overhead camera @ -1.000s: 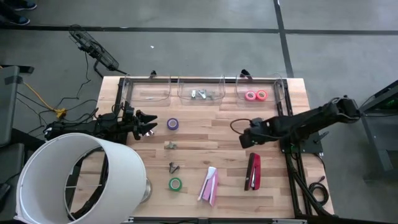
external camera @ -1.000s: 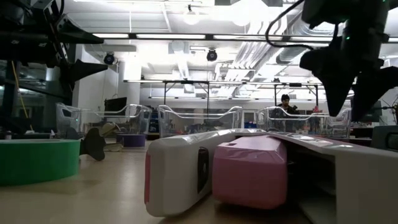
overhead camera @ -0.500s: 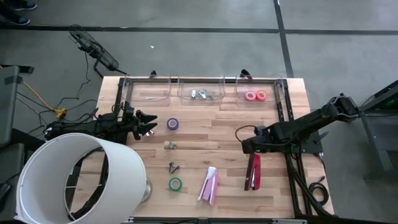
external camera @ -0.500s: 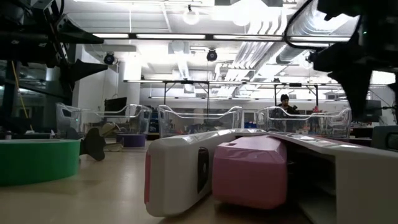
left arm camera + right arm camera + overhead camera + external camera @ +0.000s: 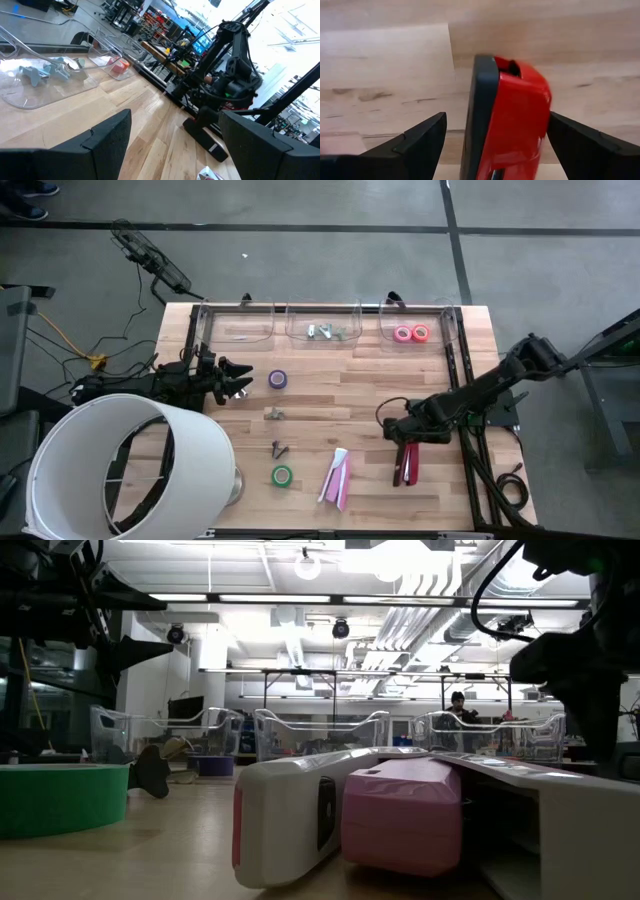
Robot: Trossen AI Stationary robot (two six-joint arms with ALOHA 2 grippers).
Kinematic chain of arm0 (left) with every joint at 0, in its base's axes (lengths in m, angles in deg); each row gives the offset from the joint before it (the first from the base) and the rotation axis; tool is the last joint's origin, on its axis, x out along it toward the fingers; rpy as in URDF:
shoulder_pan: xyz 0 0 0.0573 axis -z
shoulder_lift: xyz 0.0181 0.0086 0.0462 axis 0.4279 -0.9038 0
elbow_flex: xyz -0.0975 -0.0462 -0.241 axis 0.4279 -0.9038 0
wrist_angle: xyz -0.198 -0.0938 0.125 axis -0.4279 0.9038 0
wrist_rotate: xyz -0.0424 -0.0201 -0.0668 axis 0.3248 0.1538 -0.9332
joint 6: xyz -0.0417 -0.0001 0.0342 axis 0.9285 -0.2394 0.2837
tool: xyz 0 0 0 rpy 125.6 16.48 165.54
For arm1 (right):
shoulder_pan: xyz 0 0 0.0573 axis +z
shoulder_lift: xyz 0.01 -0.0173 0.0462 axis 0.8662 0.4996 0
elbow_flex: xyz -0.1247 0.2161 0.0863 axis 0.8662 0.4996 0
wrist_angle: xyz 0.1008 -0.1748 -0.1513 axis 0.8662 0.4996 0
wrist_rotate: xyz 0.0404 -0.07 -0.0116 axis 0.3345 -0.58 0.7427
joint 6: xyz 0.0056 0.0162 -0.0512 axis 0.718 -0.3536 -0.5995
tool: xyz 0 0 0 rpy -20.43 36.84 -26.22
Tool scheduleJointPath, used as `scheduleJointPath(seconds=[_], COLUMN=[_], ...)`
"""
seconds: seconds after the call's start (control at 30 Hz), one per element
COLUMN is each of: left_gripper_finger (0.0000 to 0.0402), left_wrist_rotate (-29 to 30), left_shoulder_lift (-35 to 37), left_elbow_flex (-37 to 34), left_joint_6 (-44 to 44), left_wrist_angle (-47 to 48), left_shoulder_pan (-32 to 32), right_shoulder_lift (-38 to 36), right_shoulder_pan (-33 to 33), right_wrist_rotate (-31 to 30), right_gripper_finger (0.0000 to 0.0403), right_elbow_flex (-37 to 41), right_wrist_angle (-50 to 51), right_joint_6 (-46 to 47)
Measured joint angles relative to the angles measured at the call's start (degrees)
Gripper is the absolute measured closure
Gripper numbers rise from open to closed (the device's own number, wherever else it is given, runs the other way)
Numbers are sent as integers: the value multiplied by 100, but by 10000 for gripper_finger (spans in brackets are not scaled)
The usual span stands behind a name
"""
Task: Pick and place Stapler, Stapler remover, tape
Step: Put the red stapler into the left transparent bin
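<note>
right end effector [image 5: 398, 430] lowered over red stapler [image 5: 408, 458] | right bin [image 5: 420, 320]: 2 tapes [image 5: 411, 333]

Both arms are matte black with chunky jointed links, a looping black cable at the right claw [image 5: 402, 436], and wedge-shaped black fingers [image 5: 422, 140].
</note>
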Motion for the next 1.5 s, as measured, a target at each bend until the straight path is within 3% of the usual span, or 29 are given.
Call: scheduleJointPath(seconds=[0.33, 0.67, 0.83, 1.07, 1.5], left_gripper_finger=[105, 105, 105, 105, 105], left_wrist_rotate=[2, 2, 1, 0, 0], left_shoulder_lift=[0, 1, 0, 0, 2], left_elbow_flex=[0, 0, 0, 0, 0], left_joint_6=[-2, -2, 0, 0, -2], left_wrist_angle=[0, 0, 0, 0, 0], left_shoulder_pan=[0, 0, 2, 0, 1], right_shoulder_lift=[662, 791, 797, 802, 700], right_shoulder_pan=[220, 372, 373, 383, 399], right_wrist_rotate=[435, 477, 515, 550, 87], right_gripper_finger=[75, 85, 113, 194, 195], right_elbow_flex=[0, -15, -15, -11, 14], right_wrist_angle=[-910, -1021, -982, -902, -1012], right_joint_6=[189, 480, 485, 262, -644])
